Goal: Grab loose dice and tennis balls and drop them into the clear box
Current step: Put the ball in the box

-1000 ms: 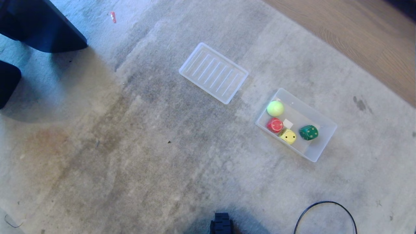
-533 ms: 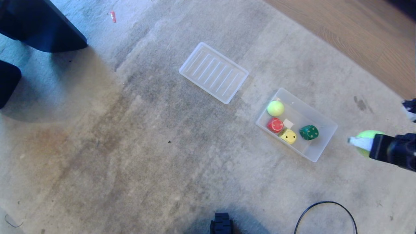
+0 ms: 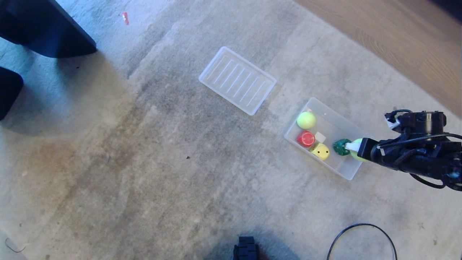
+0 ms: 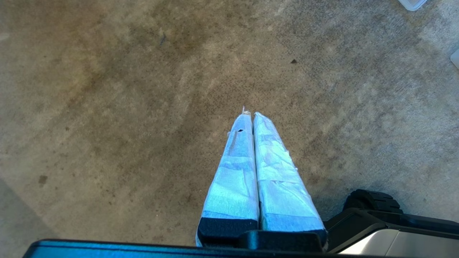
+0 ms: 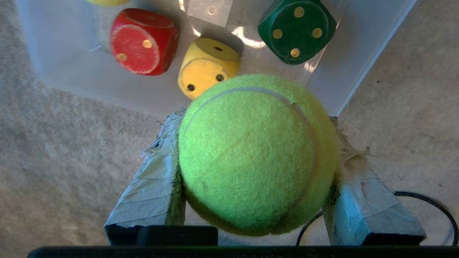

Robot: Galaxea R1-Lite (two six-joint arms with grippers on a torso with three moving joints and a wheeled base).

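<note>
The left hand hangs over bare carpet, its two taped fingers pressed together with nothing between them; it shows only in its own wrist view.

Across the floor from left to right in the head view: dark furniture sits at the far left corner, and a small red scrap lies on the carpet near it. Toward the middle lies the flat ribbed tray, empty and set at an angle. Just beside it to the right stands the clear box, also angled. Inside the box, one tennis ball rests at the end nearest the tray. Next to it come the red die and a small white tag, then the yellow die, touching or nearly touching the red one, and then the dark green die.

The right hand reaches in from the right edge, over the box's right end, its taped fingers clamped on the second tennis ball, one on each side. The ball hangs above the box, close to the green die.

A black cable loop lies on the carpet at the lower right, and wood flooring runs along the upper right.
</note>
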